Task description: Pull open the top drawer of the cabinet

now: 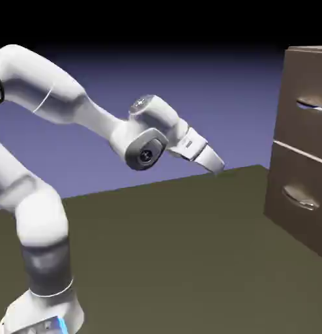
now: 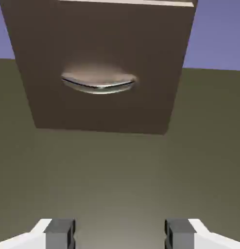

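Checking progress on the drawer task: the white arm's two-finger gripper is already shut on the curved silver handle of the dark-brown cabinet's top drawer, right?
Not right. The two-finger gripper is open and empty, well short of the dark-brown cabinet, touching no curved silver handle. The exterior view shows the gap; the hand view shows the grey fingertips spread apart.

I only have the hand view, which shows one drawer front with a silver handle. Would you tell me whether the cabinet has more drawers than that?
Observer: Yes. In the exterior view the cabinet has two stacked fronts, the top drawer above the lower drawer.
Operator: Thank you. How near is the gripper to the cabinet?
Observer: The gripper is well short of it, with bare table between them.
Operator: And how is the hand aimed?
Observer: It slopes down toward the table, and its tip sits lower than the top drawer's handle.
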`<state>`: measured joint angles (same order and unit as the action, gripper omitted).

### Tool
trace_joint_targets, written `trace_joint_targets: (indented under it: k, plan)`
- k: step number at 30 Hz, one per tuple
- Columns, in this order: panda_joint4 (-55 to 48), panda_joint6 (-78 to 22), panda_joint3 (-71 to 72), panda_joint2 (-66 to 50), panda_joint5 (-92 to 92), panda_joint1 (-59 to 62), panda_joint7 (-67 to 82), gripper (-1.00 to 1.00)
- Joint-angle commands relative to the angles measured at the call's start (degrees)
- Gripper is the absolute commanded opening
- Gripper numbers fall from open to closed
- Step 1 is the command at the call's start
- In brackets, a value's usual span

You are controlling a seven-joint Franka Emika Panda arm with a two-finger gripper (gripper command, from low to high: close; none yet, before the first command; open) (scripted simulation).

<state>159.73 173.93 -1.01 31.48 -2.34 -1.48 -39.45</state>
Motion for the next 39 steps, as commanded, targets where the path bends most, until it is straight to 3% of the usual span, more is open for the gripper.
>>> trace_joint_targets:
  k: [1,39]
  plan:
    - [-1.1,-0.1,-0.8,-1.0,-1.9,-0.7,2.5,0.00]
    - [-41.1,-2.6,-32.7,-38.1,-75.7,-25.6,97.2,0.00]
